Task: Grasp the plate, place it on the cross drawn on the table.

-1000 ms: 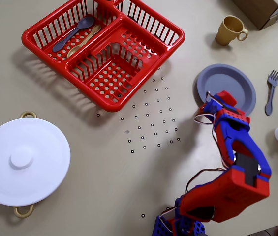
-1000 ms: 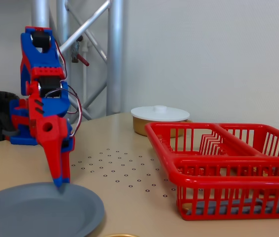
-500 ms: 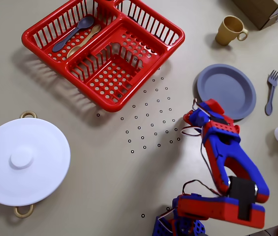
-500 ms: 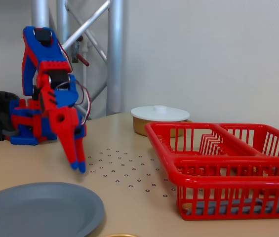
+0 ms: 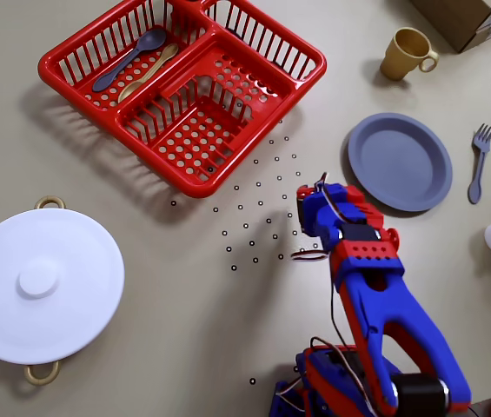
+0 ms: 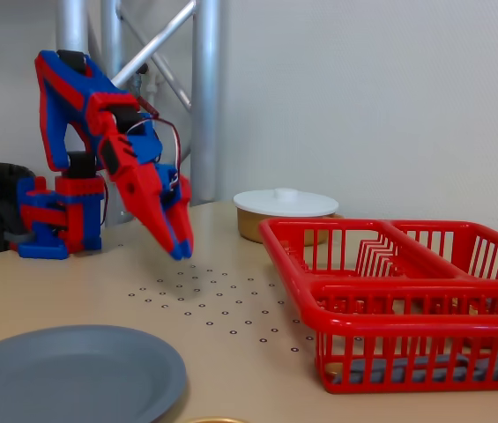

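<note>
**Drawing back from the plate, with no cross in plain sight**

We start with the table (image 5: 184,347), a pale surface carrying a grid of small dots but no obvious drawn cross that we can make out. Next in size, the white lidded pot (image 5: 41,285) sits at the left edge of the overhead view, and the red basket (image 5: 184,87) lies at the top with two spoons in one compartment. The grey plate (image 5: 400,161) lies flat toward the right, just beside the arm's head, with a fork (image 5: 480,161) and a yellow mug (image 5: 408,54) near it.

The gripper (image 6: 181,249) hangs above the dotted patch, tilted downward and clear of the table; the jaws look closed or nearly so, holding nothing.

We judge the step in hand to be the retreat. To do it well, we should keep the jaws empty, stay clear of the plate's near rim and draw back toward the base, leaving the plate flat where it lies.
</note>
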Controlling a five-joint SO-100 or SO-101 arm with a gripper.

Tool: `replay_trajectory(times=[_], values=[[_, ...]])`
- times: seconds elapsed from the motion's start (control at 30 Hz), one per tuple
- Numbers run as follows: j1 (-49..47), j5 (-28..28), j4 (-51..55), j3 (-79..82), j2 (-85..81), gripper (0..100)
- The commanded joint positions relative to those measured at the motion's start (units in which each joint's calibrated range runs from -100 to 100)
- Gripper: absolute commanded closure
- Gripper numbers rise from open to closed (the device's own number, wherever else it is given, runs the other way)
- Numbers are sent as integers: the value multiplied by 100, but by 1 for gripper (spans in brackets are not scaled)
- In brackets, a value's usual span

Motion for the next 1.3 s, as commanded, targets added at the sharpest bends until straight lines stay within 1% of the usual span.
replay_trajectory(times=[0.0, 0.17, 0.33, 0.47, 0.63, 0.77, 0.87, 1.0, 1.27], values=[[-246, -576, 14, -20, -657, 95], [-583, -1451, 22, 442, -1426, 99], [-892, -2657, 14, 832, -2161, 100], [-1107, -3512, -34, 1122, -2787, 100], [-1193, -4840, 102, 1122, -3252, 100], [-1143, -5534, 223, 1068, -3370, 100], [-1143, -5792, 30, 1104, -3522, 100], [-1136, -5905, -203, 1222, -3666, 100], [-964, -5812, -219, 1965, -4249, 100]])
